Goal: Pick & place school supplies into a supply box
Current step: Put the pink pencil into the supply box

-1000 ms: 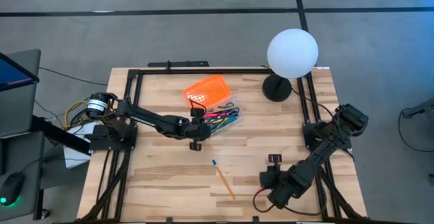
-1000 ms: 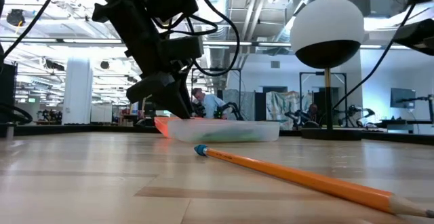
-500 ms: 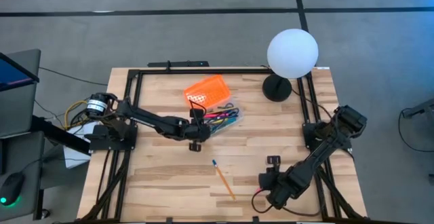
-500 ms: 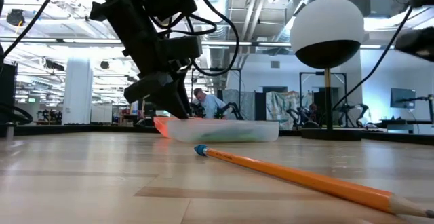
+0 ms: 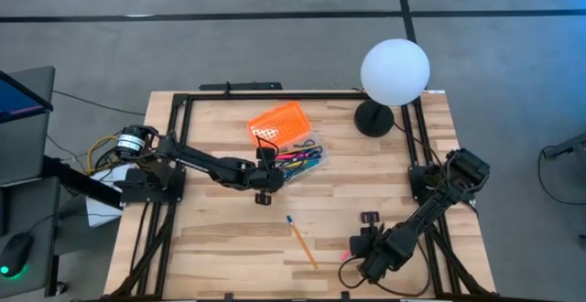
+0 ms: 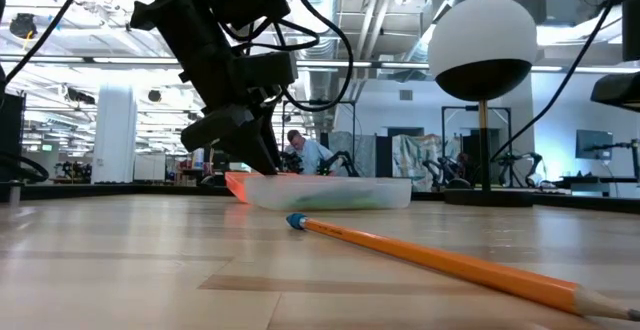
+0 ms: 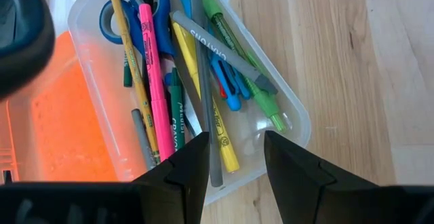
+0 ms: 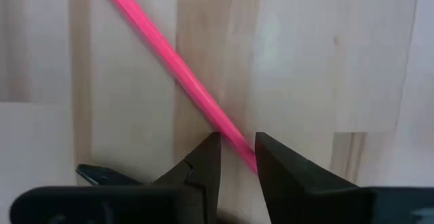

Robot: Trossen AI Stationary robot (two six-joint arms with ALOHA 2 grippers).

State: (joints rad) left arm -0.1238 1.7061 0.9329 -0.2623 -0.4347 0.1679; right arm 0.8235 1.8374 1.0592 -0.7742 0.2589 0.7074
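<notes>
Near table's front edge | right claw (image 8: 236,157) open over thin pink pen (image 8: 178,76) | left claw (image 7: 234,163) spread above box (image 7: 293,119)

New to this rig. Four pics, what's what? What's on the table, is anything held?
Two dark robot arms work at a wooden table. One camera looks straight down, one sits at table height, and one rides on each wrist.

The left gripper hovers open over a clear box full of pens and markers, its orange lid beside it. The right gripper, near the front edge, is partly open over a pink pen. An orange pencil lies loose on the wood. The white globe lamp stands at the back.
</notes>
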